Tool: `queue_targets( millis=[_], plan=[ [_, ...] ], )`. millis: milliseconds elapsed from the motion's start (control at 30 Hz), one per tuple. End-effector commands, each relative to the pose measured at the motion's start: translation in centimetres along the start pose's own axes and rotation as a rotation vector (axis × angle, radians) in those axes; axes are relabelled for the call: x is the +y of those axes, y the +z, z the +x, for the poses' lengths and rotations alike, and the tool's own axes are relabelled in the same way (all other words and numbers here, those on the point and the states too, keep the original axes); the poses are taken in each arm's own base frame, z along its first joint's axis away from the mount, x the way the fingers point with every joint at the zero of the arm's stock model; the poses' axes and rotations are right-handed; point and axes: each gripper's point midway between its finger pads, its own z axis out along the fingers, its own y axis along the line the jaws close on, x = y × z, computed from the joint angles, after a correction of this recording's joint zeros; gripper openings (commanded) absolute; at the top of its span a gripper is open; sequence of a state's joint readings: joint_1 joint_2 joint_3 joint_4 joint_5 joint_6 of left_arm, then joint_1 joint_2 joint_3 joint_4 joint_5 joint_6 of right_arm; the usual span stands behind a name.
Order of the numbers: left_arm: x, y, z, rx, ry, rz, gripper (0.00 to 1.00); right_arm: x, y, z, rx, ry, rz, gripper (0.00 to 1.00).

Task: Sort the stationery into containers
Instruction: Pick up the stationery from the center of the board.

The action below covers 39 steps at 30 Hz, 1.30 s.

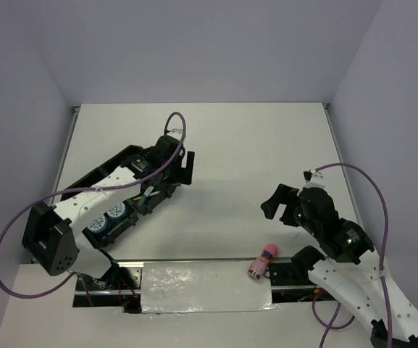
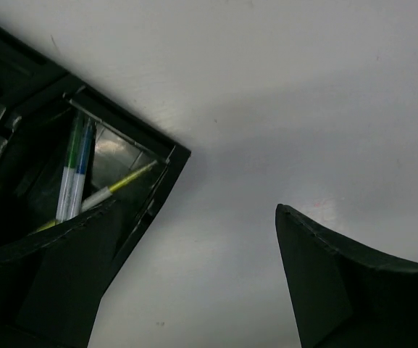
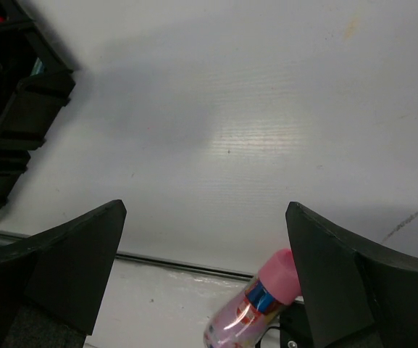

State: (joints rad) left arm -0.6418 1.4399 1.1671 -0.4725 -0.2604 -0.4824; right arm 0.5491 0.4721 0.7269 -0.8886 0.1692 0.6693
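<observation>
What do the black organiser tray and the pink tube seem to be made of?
Organiser tray: probably moulded plastic, black, slightly glossy; its thin walls catch faint reflections. Pink tube: likely plastic with a shiny printed label; a bright highlight runs along it.

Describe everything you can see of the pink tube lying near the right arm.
The pink tube is a small, glossy, plastic-looking cylinder with a rounded bright pink cap and a paler body bearing a blue and red label. It lies on its side on the white table, near the front edge beside the right arm's base, cap pointing toward the right gripper, outside the tray. The open right gripper hangs just beyond it, not touching.
</observation>
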Motion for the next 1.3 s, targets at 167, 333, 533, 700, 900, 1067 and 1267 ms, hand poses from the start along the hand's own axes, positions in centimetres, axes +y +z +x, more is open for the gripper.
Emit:
queue_targets(
  millis=[167,333,533,700,900,1067,1267],
  plan=[
    [-3.0,-3.6,1.2,-0.04,0.051,0.175,0.99,-0.6,-0.2,0.2,-0.022,0.057,0.04,1.0],
    [-7.9,-5.4,2.1,-0.034,0.077,0.307,0.99,-0.5,-1.0,-0.6,-0.049,0.064,0.038,1.0],
    [-14.2,-4.1,5.0,0.055,0.213,0.382,0.99,-0.4,-4.6,-4.3,-0.161,0.071,0.05,1.0],
    [-15.9,-1.6,8.3,0.145,0.294,0.358,0.99,-0.1,-7.1,-6.0,-0.201,0.039,0.033,1.0],
    [-15.0,3.4,11.4,0.181,0.423,0.298,0.99,0.8,-7.4,-5.2,-0.179,0.016,-0.043,1.0],
    [-11.6,9.8,14.5,0.254,0.484,0.111,0.99,1.5,-7.9,-5.0,-0.182,0.016,-0.1,1.0],
    [-11.6,9.3,14.6,0.243,0.446,0.162,0.99,0.7,-8.5,-5.3,-0.213,0.009,-0.077,1.0]
  ],
)
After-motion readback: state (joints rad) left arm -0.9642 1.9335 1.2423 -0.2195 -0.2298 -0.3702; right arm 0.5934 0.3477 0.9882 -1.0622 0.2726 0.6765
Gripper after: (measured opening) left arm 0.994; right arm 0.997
